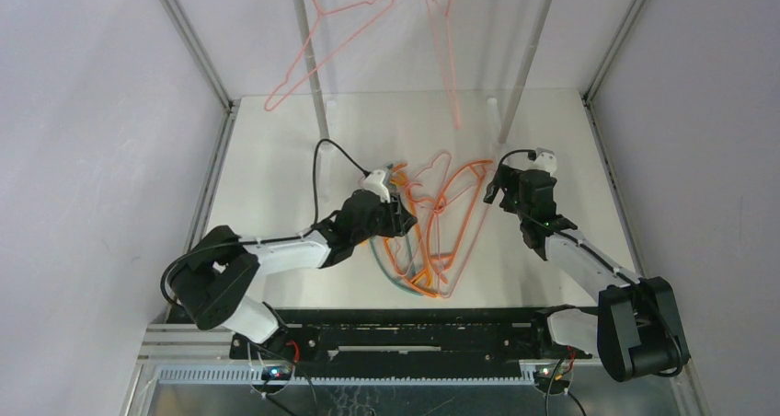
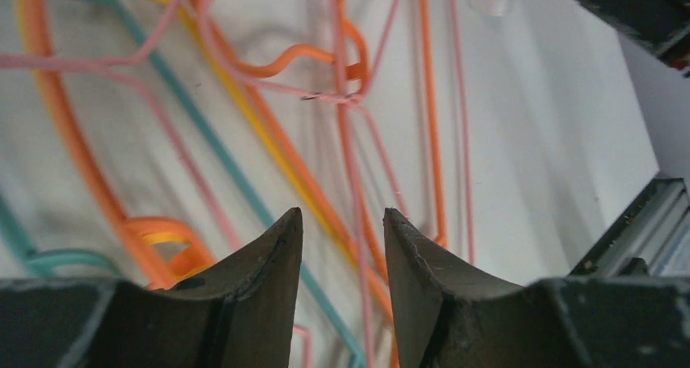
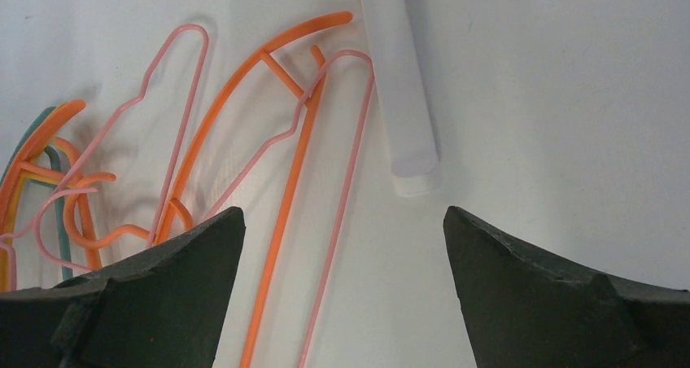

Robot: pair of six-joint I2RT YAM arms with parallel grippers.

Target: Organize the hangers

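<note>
Left fingers [image 2: 264, 274], narrowly parted and empty, hover over the hangers [image 1: 438, 227] tangled on the table [image 1: 276, 158], right fingers [image 3: 163, 270] wide open nearby; pinching one wire may drag the whole knot.

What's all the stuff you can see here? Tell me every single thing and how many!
hanging hangers: two, pink, hung up high on the rack at the back
pink hangers: at least two, pink, tangled in the pile mid-table
orange hangers: at least two, orange, same pile
teal hanger: one, teal, same pile
rack: one, white poles, standing at the back of the table
table: one, white, under everything
left claw: one, black, open a little, low over the pile
right claw: one, black, open wide, over the table beside the pile
</note>
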